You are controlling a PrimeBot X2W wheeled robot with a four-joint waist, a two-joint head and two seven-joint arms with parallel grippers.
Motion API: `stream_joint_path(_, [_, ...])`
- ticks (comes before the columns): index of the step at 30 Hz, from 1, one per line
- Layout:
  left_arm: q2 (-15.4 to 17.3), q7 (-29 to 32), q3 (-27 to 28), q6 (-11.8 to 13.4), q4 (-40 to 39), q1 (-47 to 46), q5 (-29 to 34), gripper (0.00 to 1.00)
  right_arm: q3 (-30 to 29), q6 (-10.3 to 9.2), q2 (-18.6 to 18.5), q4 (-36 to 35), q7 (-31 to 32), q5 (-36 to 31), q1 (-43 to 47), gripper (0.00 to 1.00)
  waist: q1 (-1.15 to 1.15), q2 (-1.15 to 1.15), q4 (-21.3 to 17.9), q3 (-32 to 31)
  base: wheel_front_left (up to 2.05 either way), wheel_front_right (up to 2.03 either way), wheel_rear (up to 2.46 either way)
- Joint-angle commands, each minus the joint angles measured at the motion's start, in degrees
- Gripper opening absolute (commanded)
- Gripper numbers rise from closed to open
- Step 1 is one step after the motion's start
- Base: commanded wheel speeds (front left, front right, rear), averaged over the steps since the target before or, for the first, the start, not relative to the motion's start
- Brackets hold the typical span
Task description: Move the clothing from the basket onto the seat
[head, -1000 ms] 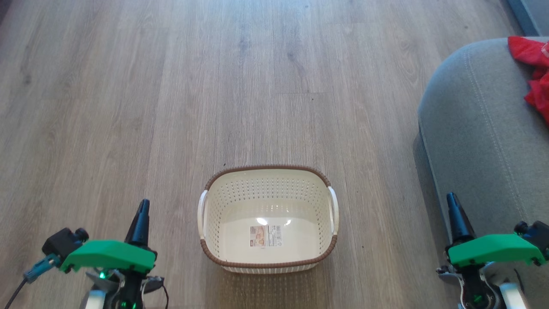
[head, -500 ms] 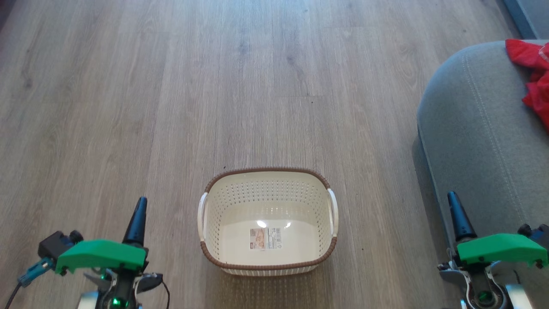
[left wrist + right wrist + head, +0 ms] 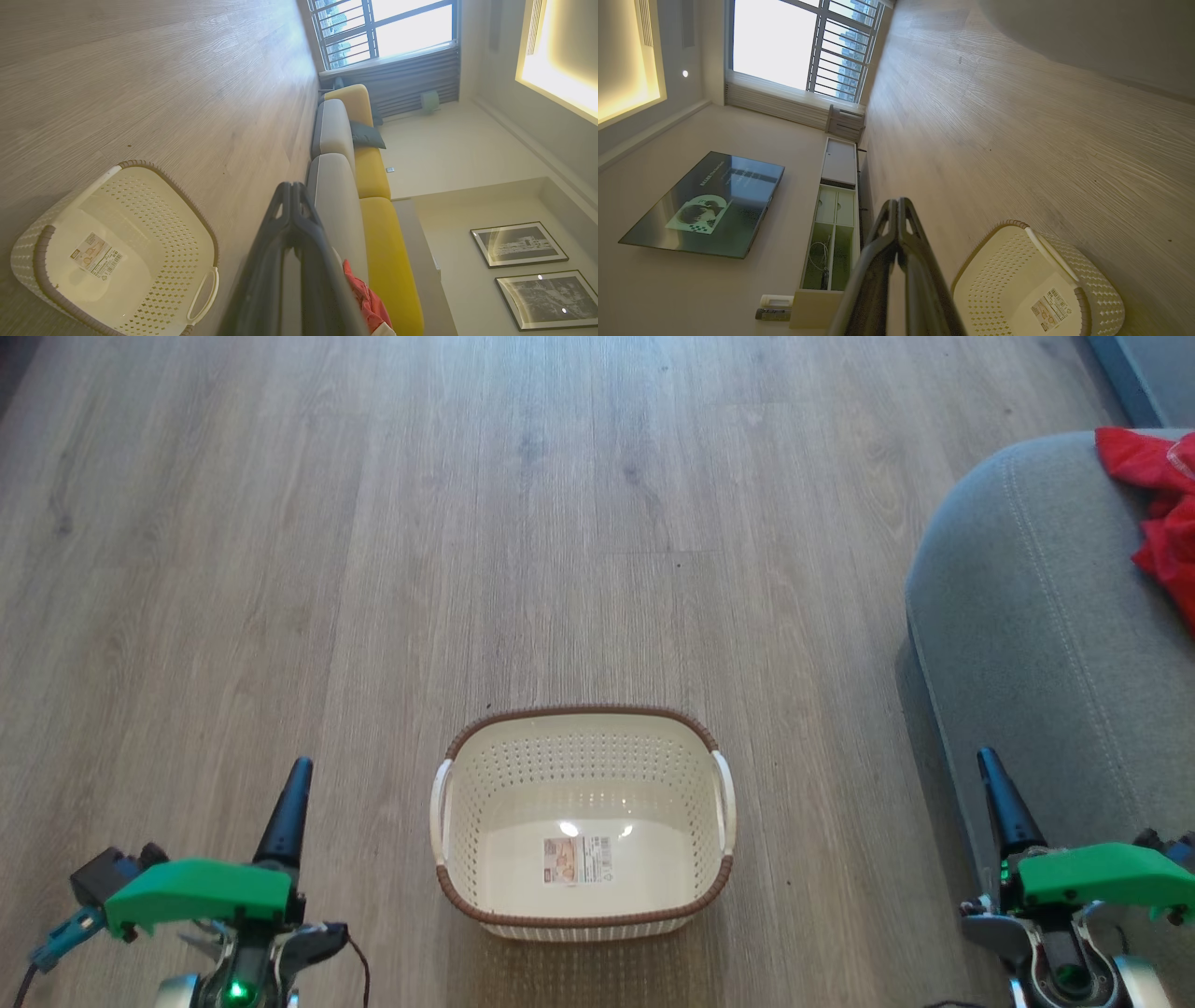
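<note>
Basket [image 3: 579,711] sits empty on floor [image 3: 373,569], between both pincers, long axis left-right. Clothing [image 3: 1158,495] lies on seat [image 3: 1027,616], ahead-right of right pincer [image 3: 994,782], the nearer one. Left pincer [image 3: 295,782] and right pincer: fingers together, holding nothing. Transfer looks done.

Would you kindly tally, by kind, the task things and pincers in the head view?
Basket: 1
Red clothing heap: 1
Grey seat: 1
Pincers: 2, left pincer and right pincer
Total: 5
</note>
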Motion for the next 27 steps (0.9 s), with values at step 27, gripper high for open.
stream_joint_path(27, [0.2,4.5,4.5,-1.5,-3.9,-1.0,-16.3,0.00,0.1,-0.01,-0.2,-3.7,4.7,18.0,-3.0,0.00,0.00,0.00,-0.1,-1.1,0.00,0.00,0.00])
